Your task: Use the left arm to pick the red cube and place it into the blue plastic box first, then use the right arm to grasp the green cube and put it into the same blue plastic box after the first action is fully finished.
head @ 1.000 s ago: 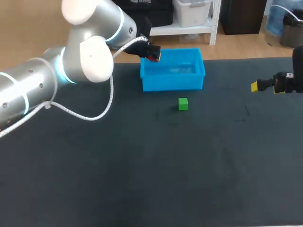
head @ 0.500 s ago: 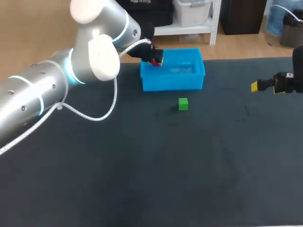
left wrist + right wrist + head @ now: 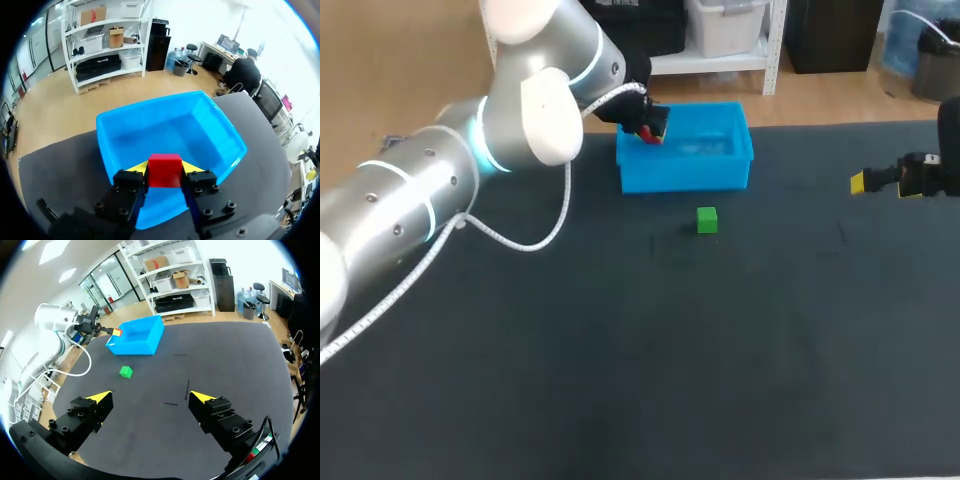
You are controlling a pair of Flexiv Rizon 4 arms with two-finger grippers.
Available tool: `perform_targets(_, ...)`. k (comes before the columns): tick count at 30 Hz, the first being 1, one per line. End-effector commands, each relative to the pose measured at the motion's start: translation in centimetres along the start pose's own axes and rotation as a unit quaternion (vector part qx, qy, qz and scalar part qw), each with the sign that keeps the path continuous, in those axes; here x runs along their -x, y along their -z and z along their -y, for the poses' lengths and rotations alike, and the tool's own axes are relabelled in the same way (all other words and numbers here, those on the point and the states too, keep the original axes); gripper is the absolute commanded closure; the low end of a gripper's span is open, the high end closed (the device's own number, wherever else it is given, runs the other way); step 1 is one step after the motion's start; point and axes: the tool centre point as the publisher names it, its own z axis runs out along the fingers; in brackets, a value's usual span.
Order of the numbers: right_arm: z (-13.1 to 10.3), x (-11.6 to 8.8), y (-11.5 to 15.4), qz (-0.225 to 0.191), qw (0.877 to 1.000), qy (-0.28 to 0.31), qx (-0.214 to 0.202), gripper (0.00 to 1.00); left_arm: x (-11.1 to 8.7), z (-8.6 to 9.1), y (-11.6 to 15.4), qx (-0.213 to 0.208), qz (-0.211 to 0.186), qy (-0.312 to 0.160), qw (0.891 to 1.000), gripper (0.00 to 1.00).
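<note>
The red cube (image 3: 164,170) sits between the yellow fingertips of my left gripper (image 3: 165,168), which is shut on it. In the head view that gripper (image 3: 651,127) hangs over the left end of the blue plastic box (image 3: 685,170), with the red cube (image 3: 646,136) just above the box's rim. The box (image 3: 200,125) lies open and empty ahead of the fingers. The green cube (image 3: 707,220) rests on the dark table in front of the box. My right gripper (image 3: 873,181) stands open at the table's right side, far from the green cube (image 3: 126,371); its two fingers (image 3: 102,397) are spread wide.
The dark table mat (image 3: 640,360) spreads bare in front of the cube and box. A white cable (image 3: 535,235) loops down from my left arm over the table's left part.
My left arm has swung a little to the right, carrying the red cube from the box's left corner to over its left end. The right arm has not moved.
</note>
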Motion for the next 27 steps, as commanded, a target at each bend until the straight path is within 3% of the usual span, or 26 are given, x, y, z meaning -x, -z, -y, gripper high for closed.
perform_targets(1,0.0,0.0,0.0,-0.001,1.000,0.000,0.000,0.00,0.9,-0.1,-0.9,-0.002,-0.010,-0.001,1.000,1.00)
perform_targets(4,0.0,0.0,0.0,-0.001,1.000,0.000,0.000,0.00,0.8,-0.1,-1.0,-0.001,-0.017,-0.001,1.000,1.00)
perform_targets(6,0.0,0.0,0.0,-0.001,1.000,0.000,0.000,0.00,0.8,-0.1,-1.0,0.000,-0.020,-0.002,1.000,0.75)
perform_targets(8,0.0,0.0,0.0,-0.001,1.000,0.000,0.000,0.00,0.9,0.0,-0.9,0.001,-0.021,-0.004,1.000,0.58)
perform_targets(13,0.0,0.0,0.0,-0.001,1.000,0.000,0.000,0.00,1.1,0.1,-0.8,0.002,-0.021,-0.004,1.000,0.38)
perform_targets(27,0.0,0.0,0.0,-0.001,1.000,0.000,0.000,0.00,2.0,0.8,0.7,0.011,-0.011,-0.015,1.000,0.07)
